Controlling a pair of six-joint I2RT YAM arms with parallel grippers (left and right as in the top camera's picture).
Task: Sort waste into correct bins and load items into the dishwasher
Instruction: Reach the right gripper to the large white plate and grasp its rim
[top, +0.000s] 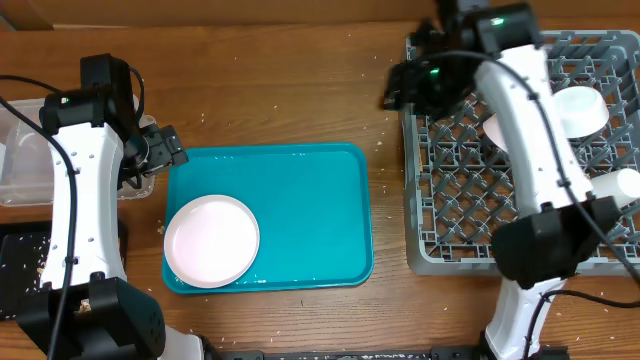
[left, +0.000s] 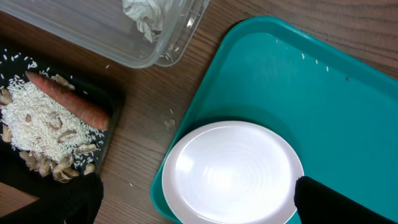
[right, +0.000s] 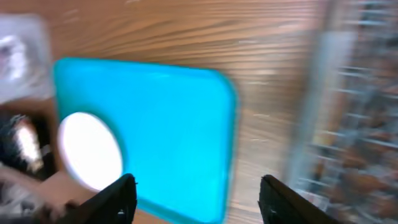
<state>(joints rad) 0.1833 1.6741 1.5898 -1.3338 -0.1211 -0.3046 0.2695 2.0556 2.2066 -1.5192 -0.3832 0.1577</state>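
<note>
Evidently the round white plate (top: 211, 241) is the thing not yet loaded. It lies flat in the near left corner of the teal serving tray (top: 300, 200), well apart from the grey dish rack (top: 470, 200) on the right of the table.

The left gripper (left: 202, 200) is seen spread wide and empty, hanging over the tray's far left corner, with the plate just toward the near side of it. In the left wrist view the plate sits almost squarely between the jaws.

The right gripper (right: 199, 200) is likewise parted with nothing between the jaws, though its own view is blurred. It is held over the rack's far left corner, and the whole width of the tray lies between it and the plate. The left arm is therefore judged the nearer by a clear margin.

Being round, the plate offers no long axis to be aligned with, so a hold would have to be taken on its rim. The side lying close against the tray's raised lip is judged the awkward one. The rack lies to the right, across the tray.
</note>
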